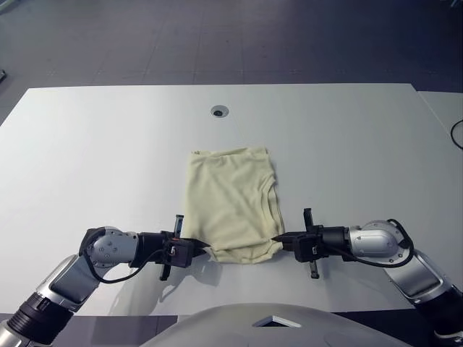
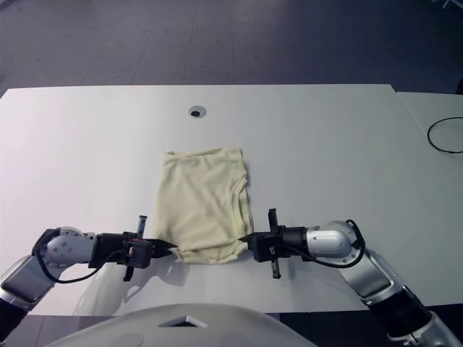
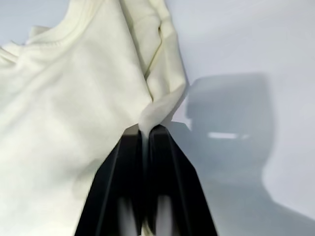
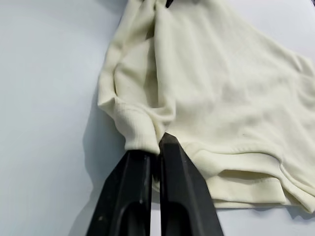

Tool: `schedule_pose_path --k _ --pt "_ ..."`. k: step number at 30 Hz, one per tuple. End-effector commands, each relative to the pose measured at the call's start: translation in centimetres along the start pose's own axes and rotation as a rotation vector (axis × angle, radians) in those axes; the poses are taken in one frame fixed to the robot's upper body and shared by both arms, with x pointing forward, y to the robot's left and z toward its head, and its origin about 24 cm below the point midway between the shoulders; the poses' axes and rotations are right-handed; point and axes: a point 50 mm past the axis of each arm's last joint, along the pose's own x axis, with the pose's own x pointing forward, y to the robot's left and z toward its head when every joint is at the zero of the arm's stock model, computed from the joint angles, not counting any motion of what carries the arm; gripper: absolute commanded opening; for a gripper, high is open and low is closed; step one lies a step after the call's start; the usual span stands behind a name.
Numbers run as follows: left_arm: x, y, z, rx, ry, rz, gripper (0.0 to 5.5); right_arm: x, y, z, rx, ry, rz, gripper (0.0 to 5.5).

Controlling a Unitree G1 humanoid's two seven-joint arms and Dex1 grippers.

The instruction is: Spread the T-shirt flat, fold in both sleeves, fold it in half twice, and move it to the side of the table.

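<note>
Centrally, twd the near edge of the white table, a folded cream T-shirt is laid. Its near L corner is pinched by the left gripper, its near R corner by the right gripper. A round grommet is set beyond it; dark floor is seen behind.

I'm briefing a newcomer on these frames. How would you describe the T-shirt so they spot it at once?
On the white table, look toward the near edge. The T-shirt is the folded cream cloth there, pinched by the left gripper and right gripper, unlike the small round fitting farther back.
</note>
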Motion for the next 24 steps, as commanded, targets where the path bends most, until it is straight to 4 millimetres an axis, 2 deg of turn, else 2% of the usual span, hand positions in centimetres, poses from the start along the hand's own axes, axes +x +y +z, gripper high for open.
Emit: schedule_pose_path --k 1,5,11,19,24 --pt "-0.6 -0.2 1.2 -0.14 -0.029 -0.081 0.01 -1.3 0.0 1.0 0.168 -0.044 0.078 0.01" --pt "-1.5 0.2 1.9 -0.292 -0.061 -0.152 0.01 -2.9 -0.9 1.7 0.339 -0.086 0.153 0.01" --pt "-2.7 3.4 2.8 -0.442 -0.148 -0.169 0.01 -4.1 -2.0 1.5 0.586 -0.178 0.222 0.01" --pt "-3.6 8.4 2.5 -0.57 -0.209 -0.189 0.01 -5.0 -7.2 1.4 0.826 -0.377 0.152 0.01" --pt "-3.6 11.9 2.2 -0.579 -0.225 -0.175 0.01 -5.0 -9.7 0.4 0.905 -0.393 0.117 0.01"
